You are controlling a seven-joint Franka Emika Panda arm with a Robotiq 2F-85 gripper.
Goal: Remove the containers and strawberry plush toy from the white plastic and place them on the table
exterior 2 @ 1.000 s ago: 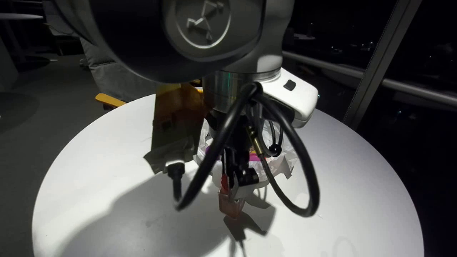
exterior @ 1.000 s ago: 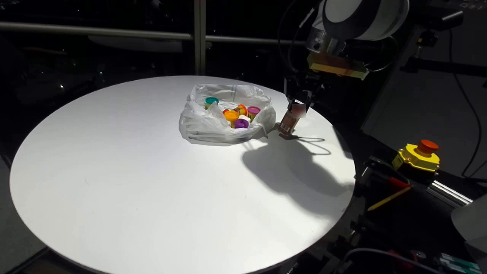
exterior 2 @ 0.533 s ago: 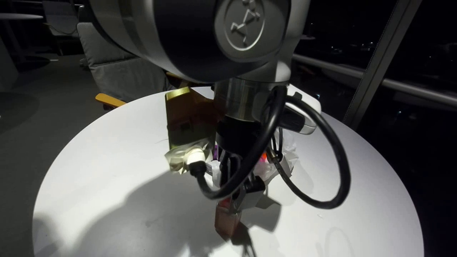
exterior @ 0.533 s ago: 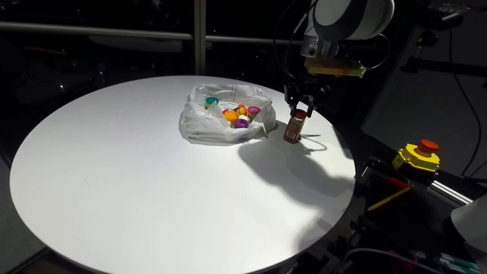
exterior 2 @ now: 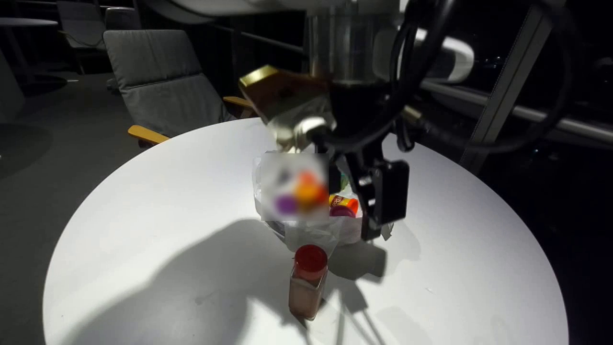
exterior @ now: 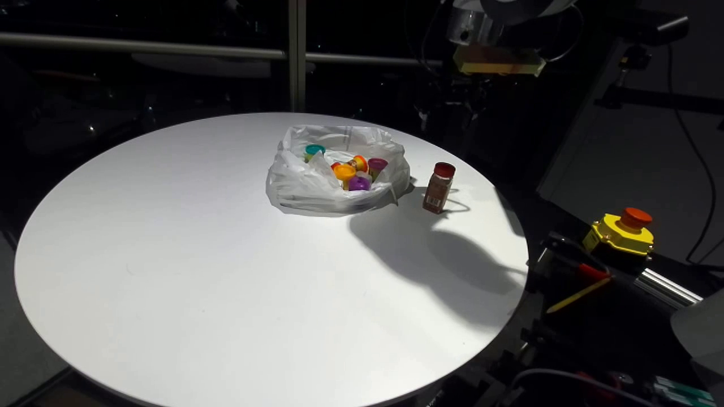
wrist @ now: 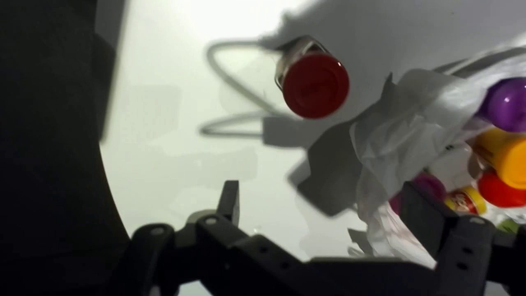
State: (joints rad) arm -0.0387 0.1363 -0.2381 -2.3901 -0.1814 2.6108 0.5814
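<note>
Beside the white bag, red-capped jar upright on the table;
Gripper spread wide, empty, part-hiding the bag in wrist view; button box, grey armchair beyond the table.

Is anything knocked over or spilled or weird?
Yes: in the plastic bag, a yellow tub with a red-orange lid looks tipped on its side, while the teal-lidded tub sits lid up. The red-capped jar stands upright on the table; I see no spill.
</note>
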